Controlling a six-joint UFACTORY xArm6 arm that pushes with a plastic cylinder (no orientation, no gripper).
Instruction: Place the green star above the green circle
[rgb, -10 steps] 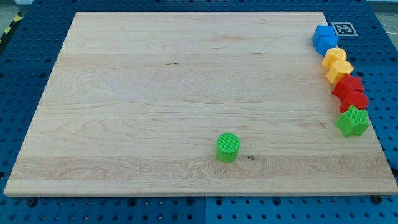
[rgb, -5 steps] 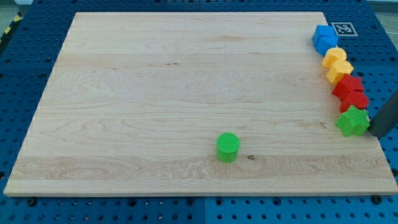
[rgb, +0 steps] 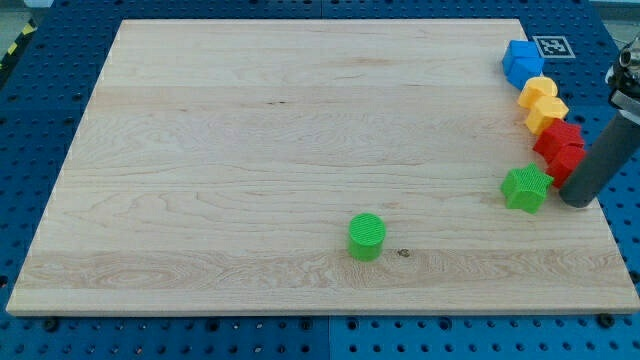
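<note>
Near board's right edge, my tip (rgb: 576, 203) beside green star (rgb: 526, 188), green circle (rgb: 367, 236) well apart

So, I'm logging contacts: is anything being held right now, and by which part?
Nothing is held. My tip stands just to the view's right of the green star, with a small gap showing; it can only push.
</note>
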